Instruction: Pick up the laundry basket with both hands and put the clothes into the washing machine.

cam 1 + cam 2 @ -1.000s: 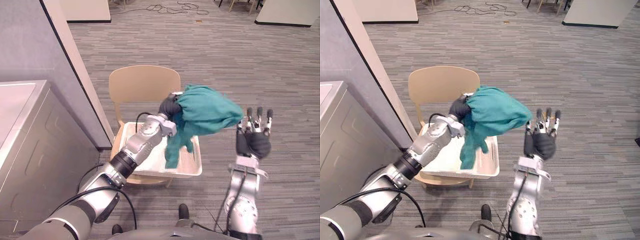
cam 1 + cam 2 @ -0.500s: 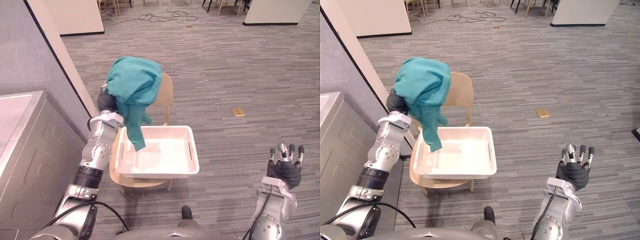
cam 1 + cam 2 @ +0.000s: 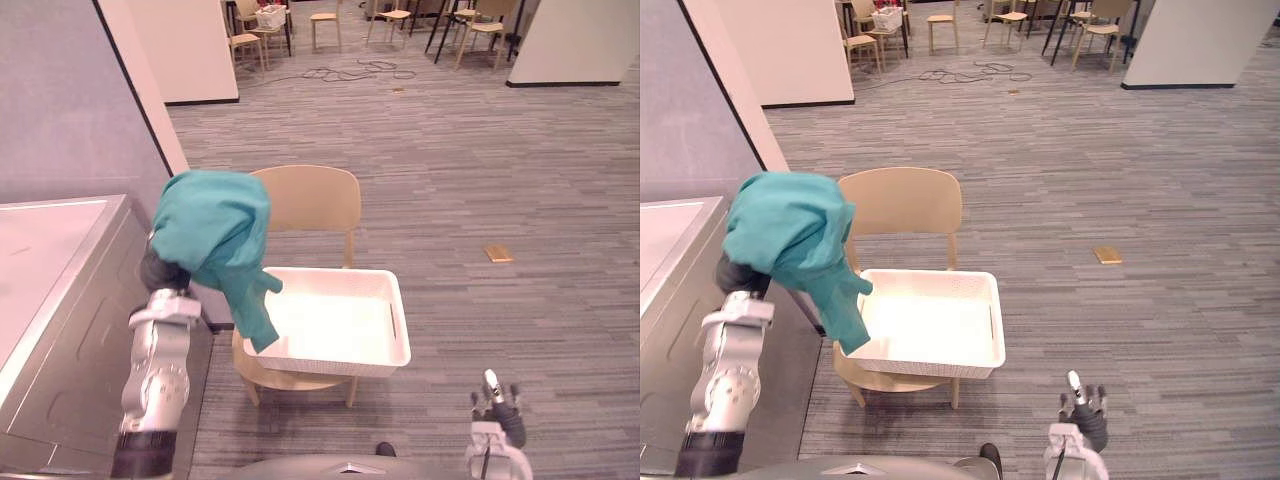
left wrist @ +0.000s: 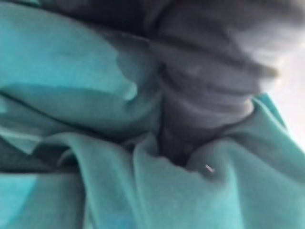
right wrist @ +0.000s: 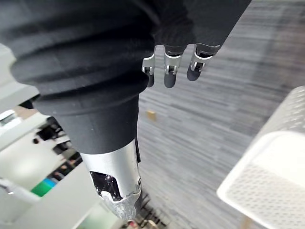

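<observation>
The left hand [image 3: 163,272] is buried under the teal garment [image 3: 212,225] it carries, so I cannot tell its grip. The cloth has swung from the chair [image 3: 310,200] back toward the washing machine [image 3: 50,250], one sleeve dangling at the left rim of the white basket [image 3: 340,362]. The right hand [image 3: 1086,412] has sunk lower, fingers [image 5: 170,71] straight and empty.

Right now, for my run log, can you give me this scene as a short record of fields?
cloth: teal, draped over the left hand, tail hanging by the basket's left end
left hand: raised between machine and chair, under the cloth
right hand: low, open, empty
basket: white, on the chair seat, no clothes in it
machine: grey, at the robot's left; cloth not in it yet
</observation>
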`<state>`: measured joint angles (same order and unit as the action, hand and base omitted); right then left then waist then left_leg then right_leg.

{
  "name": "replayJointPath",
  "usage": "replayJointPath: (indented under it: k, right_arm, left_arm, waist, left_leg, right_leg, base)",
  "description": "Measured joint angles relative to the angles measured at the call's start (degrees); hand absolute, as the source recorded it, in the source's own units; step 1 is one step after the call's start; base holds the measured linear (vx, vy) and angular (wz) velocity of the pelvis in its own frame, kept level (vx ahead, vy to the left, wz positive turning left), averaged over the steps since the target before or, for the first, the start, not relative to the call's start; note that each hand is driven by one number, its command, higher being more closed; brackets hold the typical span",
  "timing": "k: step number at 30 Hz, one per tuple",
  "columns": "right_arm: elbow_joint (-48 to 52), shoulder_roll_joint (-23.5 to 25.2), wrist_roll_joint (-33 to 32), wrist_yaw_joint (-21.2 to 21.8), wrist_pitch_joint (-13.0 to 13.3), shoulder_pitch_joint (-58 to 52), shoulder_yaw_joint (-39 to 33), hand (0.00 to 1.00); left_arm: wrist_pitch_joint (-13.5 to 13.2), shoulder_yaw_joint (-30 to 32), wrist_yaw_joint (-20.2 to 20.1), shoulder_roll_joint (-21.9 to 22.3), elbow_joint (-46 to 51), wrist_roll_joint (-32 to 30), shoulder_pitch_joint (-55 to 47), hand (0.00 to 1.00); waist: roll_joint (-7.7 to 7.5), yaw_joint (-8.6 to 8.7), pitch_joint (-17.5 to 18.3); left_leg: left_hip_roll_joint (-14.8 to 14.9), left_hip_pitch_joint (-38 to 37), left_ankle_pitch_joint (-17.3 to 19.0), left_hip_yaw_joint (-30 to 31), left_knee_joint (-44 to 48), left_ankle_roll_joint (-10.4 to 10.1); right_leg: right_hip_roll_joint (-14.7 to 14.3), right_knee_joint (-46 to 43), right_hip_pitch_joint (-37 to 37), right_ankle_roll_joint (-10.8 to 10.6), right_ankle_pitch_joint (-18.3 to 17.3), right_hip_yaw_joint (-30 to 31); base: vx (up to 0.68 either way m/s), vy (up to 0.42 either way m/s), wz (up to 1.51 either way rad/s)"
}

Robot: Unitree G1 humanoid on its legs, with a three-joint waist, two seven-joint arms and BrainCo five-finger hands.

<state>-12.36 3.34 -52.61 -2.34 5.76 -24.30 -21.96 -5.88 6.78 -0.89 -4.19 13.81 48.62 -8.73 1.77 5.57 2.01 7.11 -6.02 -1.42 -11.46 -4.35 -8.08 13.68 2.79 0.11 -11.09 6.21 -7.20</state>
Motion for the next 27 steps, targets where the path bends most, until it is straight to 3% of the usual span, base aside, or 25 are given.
replayJointPath:
  k: [1, 5, 11, 14, 16, 21, 27]
  right_arm:
    - [-3.42, 0.46, 0.92, 0.97, -0.18, -0.88, 0.54, 0.0]
    - [-10.1, 0.66, 3.23, 3.49, -2.0, -1.89, 2.82, 0.0]
    - [-25.78, 0.44, 5.77, 5.44, -2.32, -1.83, 2.15, 0.0]
    - [-31.68, -0.17, 7.54, 5.48, -2.58, -1.57, 2.24, 0.0]
    - [-36.75, -1.39, 12.4, 5.28, -3.49, -0.68, 2.78, 0.0]
    - [-40.71, -2.68, 16.88, 4.69, -3.7, 1.01, 3.32, 0.0]
    - [-45.35, -4.39, 16.6, 4.26, -3.7, 5.8, 3.0, 0.0]
  left_arm:
    - [-0.51, 0.35, -0.98, 1.8, 0.37, 0.63, -3.77, 1.0]
    - [-1.17, 0.84, -2.62, 4.93, -2.57, 3.05, -10.42, 1.0]
    - [-0.84, 3.94, -3.34, 8.97, -22.09, 5.23, -13.52, 1.0]
    - [-0.78, 4.47, -3.32, 9.06, -28.08, 6.33, -13.57, 1.0]
    - [-0.77, 4.31, -3.33, 9.02, -32.37, 6.28, -13.56, 1.0]
    - [0.03, 1.61, -3.56, 8.66, -37.3, 4.6, -13.62, 1.0]
    - [1.29, -1.38, -4.9, 8.62, -38.19, 3.36, -14.41, 1.0]
  waist:
    - [-0.09, -1.03, 0.27]
    - [-0.15, -2.39, 0.32]
    - [-1.11, -4.29, 0.44]
    - [-1.81, -4.52, 0.56]
    - [-2.15, -4.85, 0.64]
    - [-3.09, -4.81, 0.48]
    - [-1.69, -4.58, -1.76]
  left_leg:
    - [0.04, -0.02, 0.02, 0.2, 0.0, -0.06]
    - [0.22, -0.16, -0.07, 0.84, 0.01, -0.15]
    - [0.95, -1.15, 0.35, 1.81, 0.97, -0.18]
    - [1.09, -1.17, 0.85, 2.01, 1.49, 0.01]
    - [1.17, -1.13, 1.15, 1.99, 1.35, -0.25]
    - [1.17, -1.05, 1.35, 1.91, 1.34, -0.44]
    - [2.66, -0.59, 4.44, 3.73, 7.73, -0.41]
  right_leg:
    - [0.0, -0.07, 0.18, 0.1, -0.03, -0.22]
    - [0.05, -0.56, 0.92, 0.26, -0.49, -1.43]
    - [0.02, -2.1, 3.1, 0.29, -1.82, -3.95]
    - [0.04, -2.03, 3.75, 0.58, -2.09, -4.43]
    - [-0.02, -1.97, 3.84, 0.55, -2.16, -4.48]
    - [-0.05, -1.97, 3.76, 0.26, -2.45, -4.41]
    - [-0.39, -8.85, 4.13, 0.81, -6.95, -4.65]
  base:
    - [0.0, -0.012, 0.1]
    - [-0.02, -0.013, 0.14]
    - [-0.02, -0.016, 0.15]
    - [-0.04, -0.007, 0.07]
    - [-0.05, -0.008, 0.02]
    - [-0.02, -0.001, 0.0]
    - [0.01, -0.015, 0.08]
